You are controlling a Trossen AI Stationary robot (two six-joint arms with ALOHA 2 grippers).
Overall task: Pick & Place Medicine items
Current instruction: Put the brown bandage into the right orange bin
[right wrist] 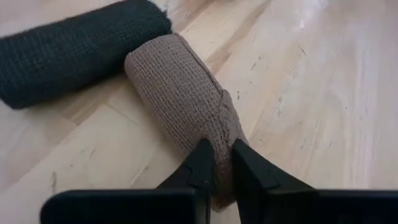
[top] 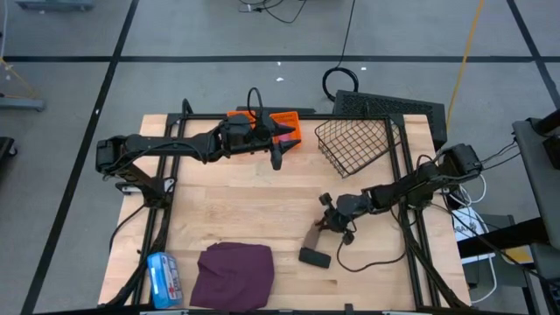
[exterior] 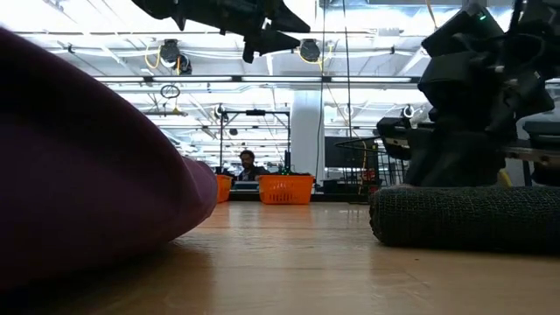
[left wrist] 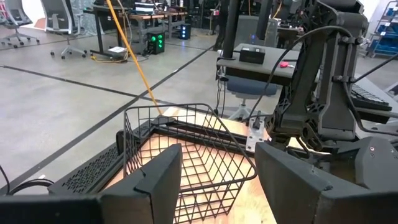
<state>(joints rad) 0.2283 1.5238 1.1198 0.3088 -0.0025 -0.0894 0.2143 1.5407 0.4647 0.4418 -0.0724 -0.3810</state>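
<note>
Grey-brown woven oblong roll, pinched by the right gripper, lies beside the black roll lower right; black wire basket empty; left gripper open to the left of it.

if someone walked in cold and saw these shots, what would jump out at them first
Most striking is the right gripper, low over the wooden table right of centre, pinching one end of a grey-brown woven bandage roll whose other end touches a black woven roll. Next is the black wire basket at the table's far right, with the left gripper open beside it. A crumpled purple cloth lies at the near edge.
</note>
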